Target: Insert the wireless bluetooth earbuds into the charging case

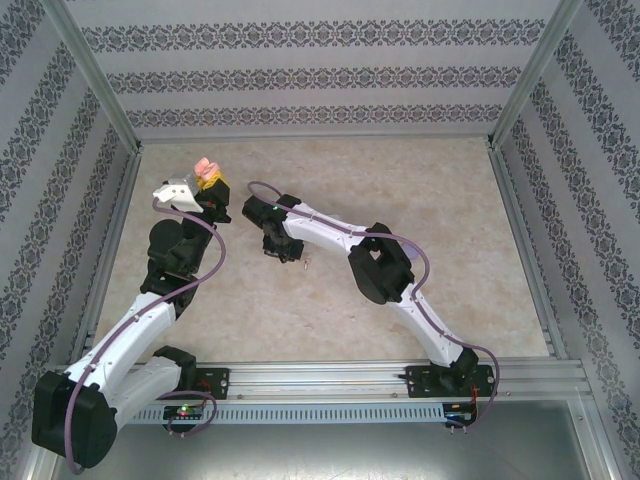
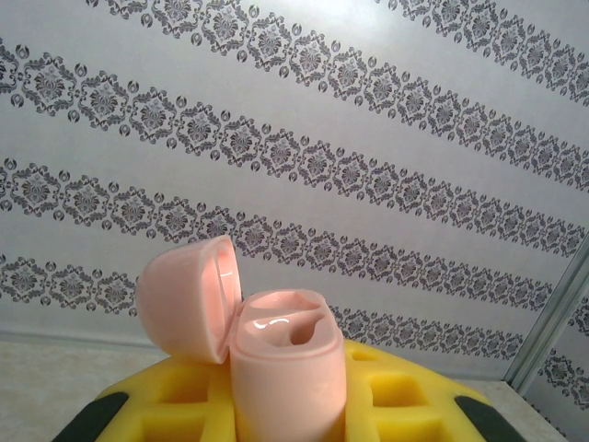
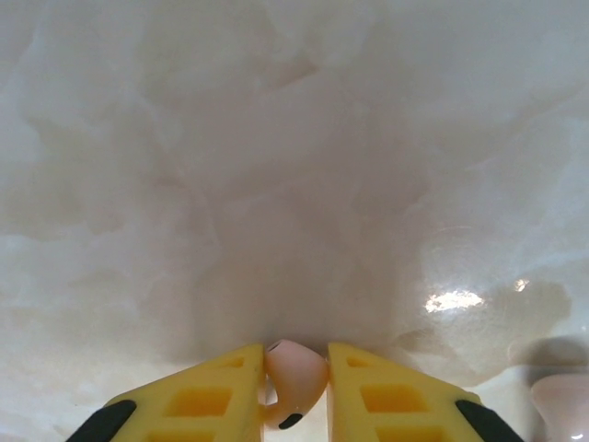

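My left gripper (image 1: 205, 182) is raised at the back left, shut on a pink charging case (image 1: 207, 168). In the left wrist view the case (image 2: 285, 368) stands upright between the yellow fingers (image 2: 396, 396). Its lid (image 2: 184, 295) is hinged open to the left and both sockets look empty. My right gripper (image 1: 284, 254) points down at the table's middle. In the right wrist view its yellow fingers (image 3: 198, 396) press on both sides of a pinkish earbud (image 3: 296, 376), just above the tabletop. A second pinkish earbud (image 3: 557, 405) lies blurred at the lower right.
The beige marbled tabletop (image 1: 420, 180) is bounded by patterned walls (image 1: 300, 80) at the back and sides. A metal rail (image 1: 340, 376) with the arm bases runs along the near edge. A tiny pale item (image 1: 306, 264) lies beside the right gripper.
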Robot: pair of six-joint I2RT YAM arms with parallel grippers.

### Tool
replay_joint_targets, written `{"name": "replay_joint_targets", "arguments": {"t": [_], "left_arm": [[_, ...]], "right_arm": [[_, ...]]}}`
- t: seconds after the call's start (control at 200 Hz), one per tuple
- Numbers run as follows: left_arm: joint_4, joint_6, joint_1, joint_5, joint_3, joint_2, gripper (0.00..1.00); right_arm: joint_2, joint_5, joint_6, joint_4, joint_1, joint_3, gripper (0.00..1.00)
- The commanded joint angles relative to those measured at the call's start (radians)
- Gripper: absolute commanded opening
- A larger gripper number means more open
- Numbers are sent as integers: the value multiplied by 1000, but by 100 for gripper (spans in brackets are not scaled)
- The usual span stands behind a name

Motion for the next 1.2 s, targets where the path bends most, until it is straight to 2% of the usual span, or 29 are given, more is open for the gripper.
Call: {"name": "replay_joint_targets", "arguments": {"t": [0.0, 0.52, 0.904, 1.194], "left_arm": [[25, -14, 10, 12, -2, -7, 0], [-21, -17, 11, 60, 25, -8, 0], [-108, 27, 11, 173, 85, -20, 0], [-131, 84, 11, 278, 108, -13, 0]], "right_arm": [[6, -9, -58, -5, 16, -4, 20], [-107, 46, -228, 64, 22, -90, 18], [-266, 121, -311, 144, 20, -136, 18], [-411, 153, -405, 197, -22, -183, 18]]}}
